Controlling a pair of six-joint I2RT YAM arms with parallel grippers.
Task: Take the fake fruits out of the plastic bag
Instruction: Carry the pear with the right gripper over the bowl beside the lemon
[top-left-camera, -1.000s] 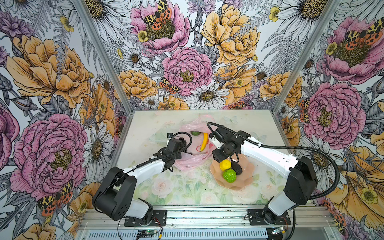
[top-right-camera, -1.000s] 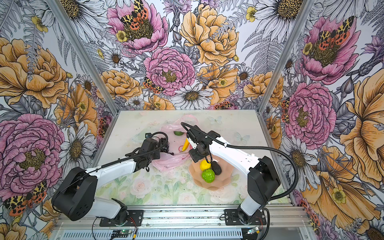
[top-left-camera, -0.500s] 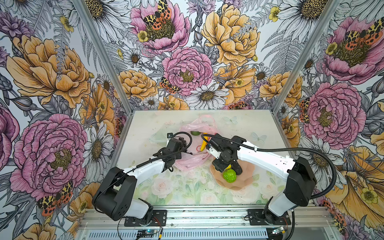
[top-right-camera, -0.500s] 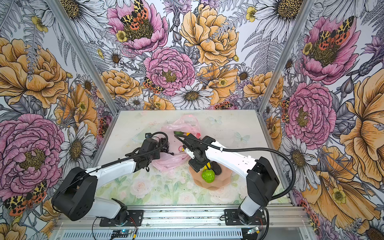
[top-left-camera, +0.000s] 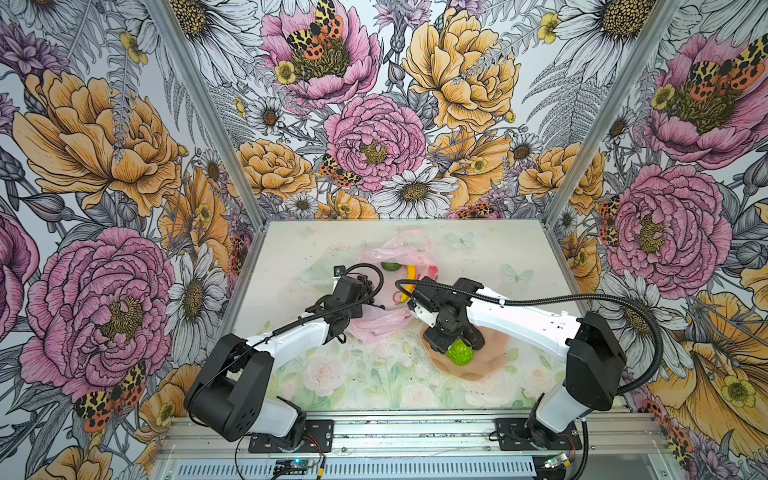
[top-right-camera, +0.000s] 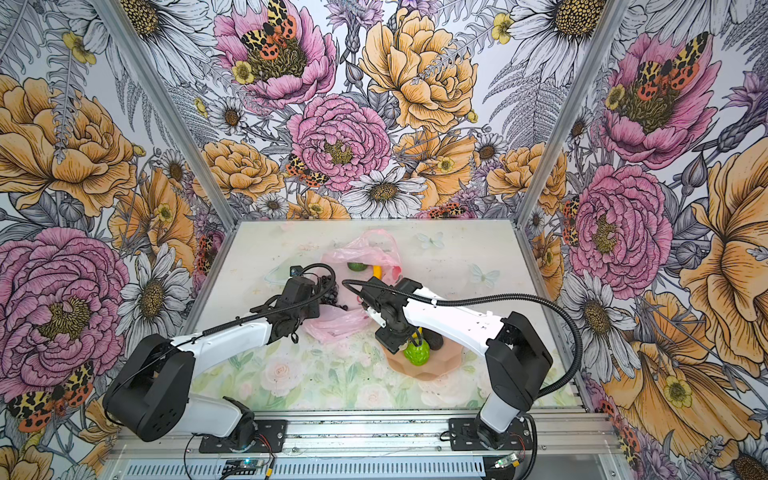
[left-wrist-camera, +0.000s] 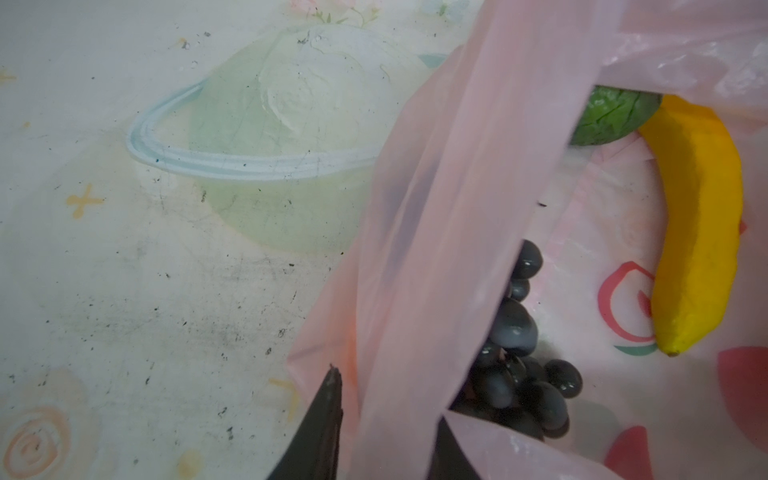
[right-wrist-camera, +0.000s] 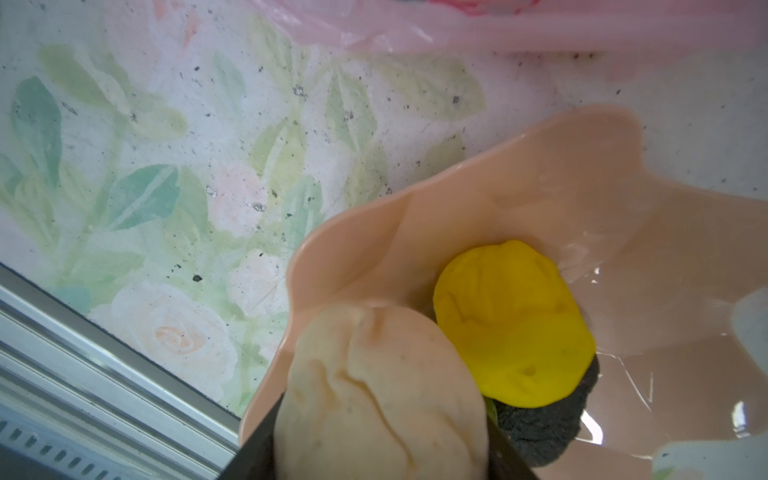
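The pink plastic bag (top-left-camera: 409, 253) lies open at mid-table, and in both top views a yellow banana (top-left-camera: 411, 276) and a green fruit (top-left-camera: 390, 266) lie in it. My left gripper (left-wrist-camera: 388, 399) is part open at a fold of the bag (left-wrist-camera: 436, 249), just beside the dark grape bunch (left-wrist-camera: 515, 374). My right gripper (right-wrist-camera: 380, 449) is shut on the cream pear (right-wrist-camera: 378, 395), low over the peach dish (right-wrist-camera: 540, 187). In the dish lie a lemon (right-wrist-camera: 511, 324), a dark rough fruit (right-wrist-camera: 540, 428) and a bumpy green fruit (top-left-camera: 459, 353).
The peach scalloped dish (top-left-camera: 486, 361) sits at the front right of the table, near the metal front rail (top-left-camera: 374, 432). The bag's loose near end (top-left-camera: 378, 324) lies between the two grippers. Flowered walls enclose the table on three sides.
My right gripper has swung from beside the bag down over the dish with the pear, now hiding the lemon from above. The left arm and the bag have stayed put.
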